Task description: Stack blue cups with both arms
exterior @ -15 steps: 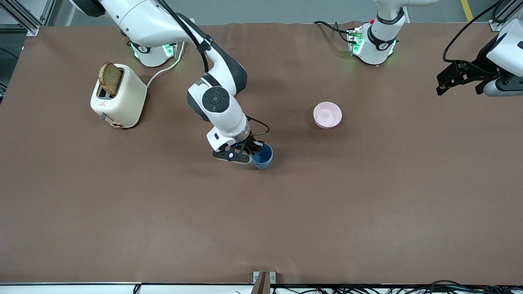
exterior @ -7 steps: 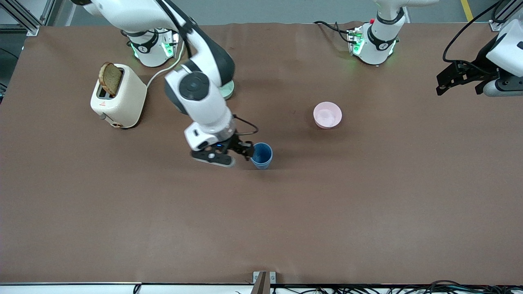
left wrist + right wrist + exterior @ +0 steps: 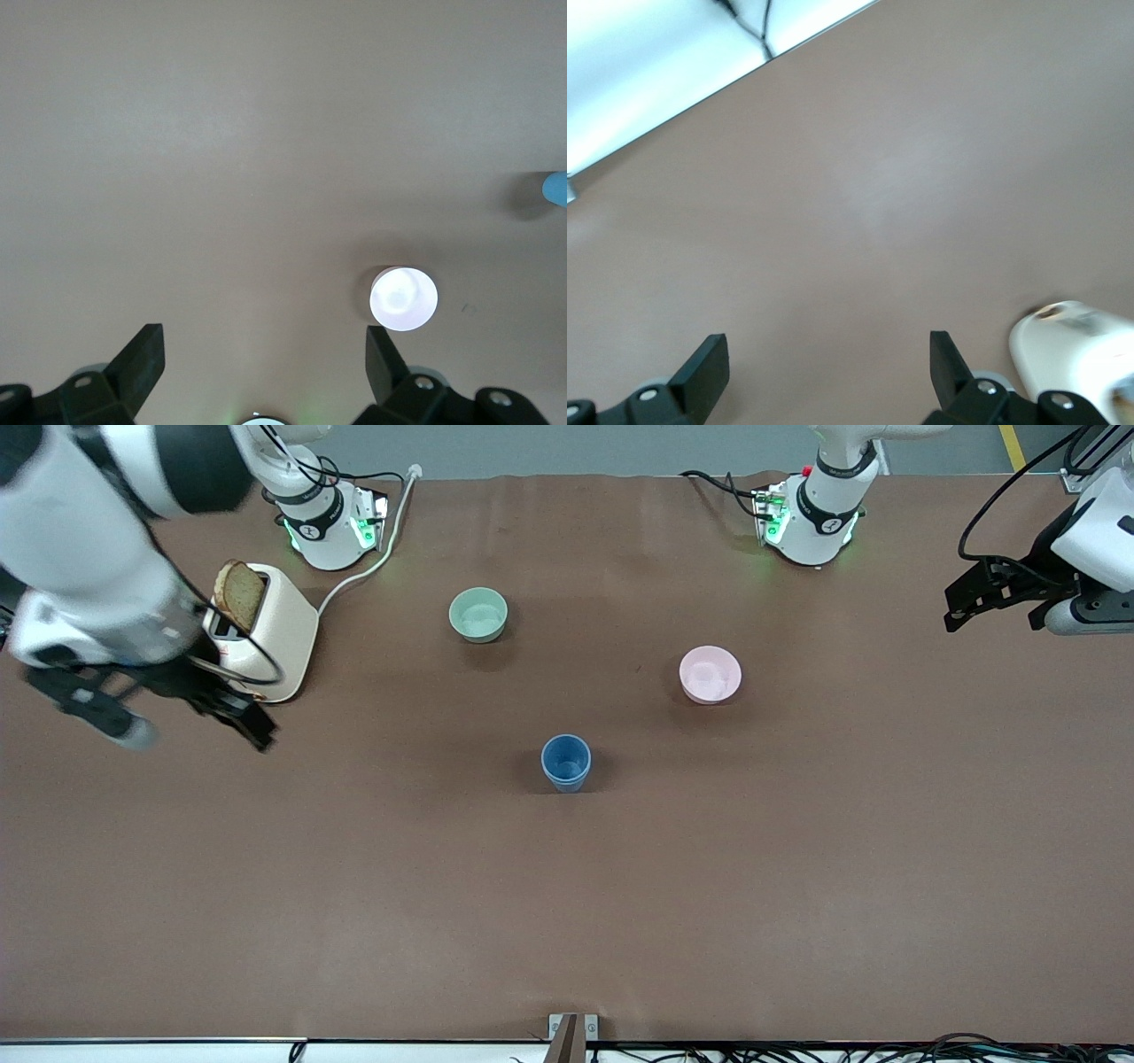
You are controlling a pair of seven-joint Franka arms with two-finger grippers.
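One blue cup stands upright at the middle of the table; I see no second separate cup and cannot tell if another sits nested in it. Its edge shows in the left wrist view. My right gripper is open and empty, up over the table by the toaster at the right arm's end; the right wrist view shows its jaws wide apart over bare table. My left gripper is open and empty, waiting high over the left arm's end; its jaws are wide apart.
A cream toaster with a bread slice stands near the right arm's base, also in the right wrist view. A pale green bowl and a pink bowl sit farther from the camera than the cup. The pink bowl shows in the left wrist view.
My right gripper has left the blue cup and swung up and away toward the toaster. The pale green bowl is uncovered. The cup and the left arm have not moved.
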